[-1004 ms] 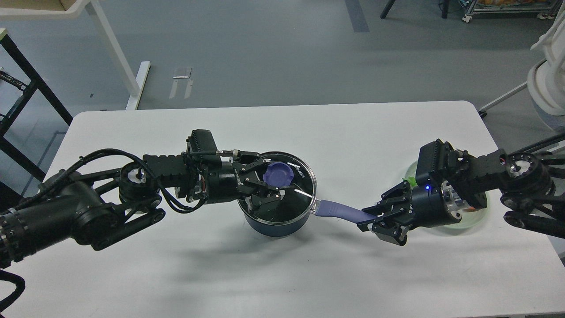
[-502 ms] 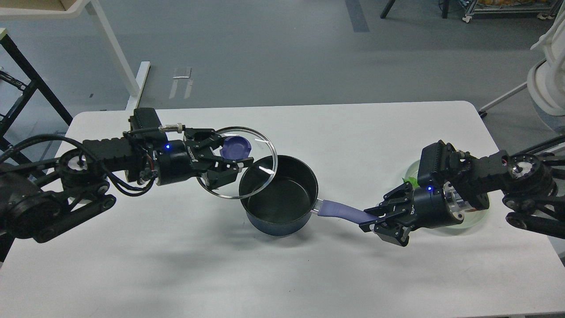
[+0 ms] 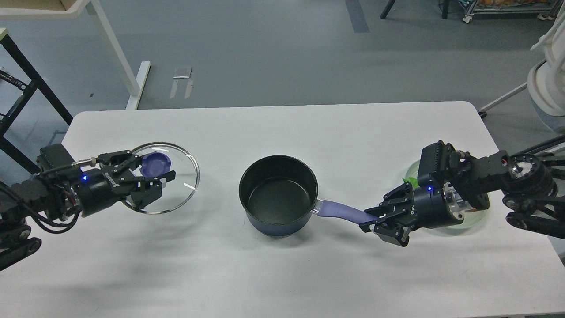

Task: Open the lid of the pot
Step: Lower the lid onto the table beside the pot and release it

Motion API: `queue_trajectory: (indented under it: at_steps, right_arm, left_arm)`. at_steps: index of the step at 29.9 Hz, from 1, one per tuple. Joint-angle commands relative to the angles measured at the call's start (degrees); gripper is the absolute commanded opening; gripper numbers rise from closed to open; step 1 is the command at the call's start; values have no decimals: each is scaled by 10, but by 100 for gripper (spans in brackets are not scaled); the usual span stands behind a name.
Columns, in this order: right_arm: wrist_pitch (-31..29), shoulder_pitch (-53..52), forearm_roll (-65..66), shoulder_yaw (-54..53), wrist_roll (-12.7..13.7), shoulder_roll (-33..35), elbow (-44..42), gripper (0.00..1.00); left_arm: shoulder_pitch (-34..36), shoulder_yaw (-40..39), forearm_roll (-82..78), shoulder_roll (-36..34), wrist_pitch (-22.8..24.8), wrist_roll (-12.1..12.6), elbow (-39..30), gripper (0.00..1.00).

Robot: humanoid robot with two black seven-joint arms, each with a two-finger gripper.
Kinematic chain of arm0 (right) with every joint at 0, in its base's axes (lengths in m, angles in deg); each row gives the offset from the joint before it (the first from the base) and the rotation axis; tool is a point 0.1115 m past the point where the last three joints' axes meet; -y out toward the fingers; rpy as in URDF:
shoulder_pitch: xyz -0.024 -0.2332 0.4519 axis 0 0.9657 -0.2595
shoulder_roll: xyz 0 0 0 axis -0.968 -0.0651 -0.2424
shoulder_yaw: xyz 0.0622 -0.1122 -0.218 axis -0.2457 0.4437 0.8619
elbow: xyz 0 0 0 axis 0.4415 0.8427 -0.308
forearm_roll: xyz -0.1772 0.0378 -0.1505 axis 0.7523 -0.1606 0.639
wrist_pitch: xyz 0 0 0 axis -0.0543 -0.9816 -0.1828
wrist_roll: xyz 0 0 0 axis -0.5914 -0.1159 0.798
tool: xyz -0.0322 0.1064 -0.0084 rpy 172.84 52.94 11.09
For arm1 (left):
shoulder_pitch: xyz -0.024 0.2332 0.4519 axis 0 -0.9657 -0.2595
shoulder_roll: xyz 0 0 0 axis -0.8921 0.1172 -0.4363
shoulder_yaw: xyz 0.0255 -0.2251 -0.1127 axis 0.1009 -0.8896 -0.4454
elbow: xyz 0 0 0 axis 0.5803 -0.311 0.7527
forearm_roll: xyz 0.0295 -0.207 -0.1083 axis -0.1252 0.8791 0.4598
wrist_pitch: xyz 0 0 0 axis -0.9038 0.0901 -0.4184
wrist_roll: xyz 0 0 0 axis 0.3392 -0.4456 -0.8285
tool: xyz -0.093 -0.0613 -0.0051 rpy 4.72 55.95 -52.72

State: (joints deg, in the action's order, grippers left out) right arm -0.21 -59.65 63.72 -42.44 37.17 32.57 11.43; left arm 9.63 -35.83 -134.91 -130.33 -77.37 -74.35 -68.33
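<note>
A dark blue pot [image 3: 278, 194] with a black inside stands uncovered in the middle of the white table [image 3: 282, 274]. Its blue handle [image 3: 342, 211] points right. My right gripper [image 3: 375, 218] is shut on the end of that handle. My left gripper [image 3: 152, 173] is shut on the blue knob [image 3: 155, 164] of the round glass lid [image 3: 176, 185]. It holds the lid above the table's left side, well left of the pot.
A pale green plate [image 3: 479, 212] with something green on it lies at the right, mostly hidden behind my right arm. A black frame [image 3: 26, 88] and a white table leg [image 3: 114, 53] stand beyond the table's far left edge.
My left gripper has lifted the lid off the pot and carried it far to the left. The pot now stands uncovered. The right gripper has kept its hold on the handle.
</note>
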Motion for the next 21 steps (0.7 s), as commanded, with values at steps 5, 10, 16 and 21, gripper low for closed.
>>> queue_trajectory:
  at_steps: [5,10,16,21]
  right_arm:
    - [0,0,0,1,0,0,0,31]
    - [0,0,0,1,0,0,0,31]
    - [0,0,0,1,0,0,0,31]
    - [0,0,0,1,0,0,0,31]
  left_arm:
    - [-50,0,11,19,-5,0,48,38]
    - [-62,0,36,36,-6,0,68,41]
    - [-81,0,37,50,-19,0,82,49]
    - [-83,0,36,57,-24,0,93,60]
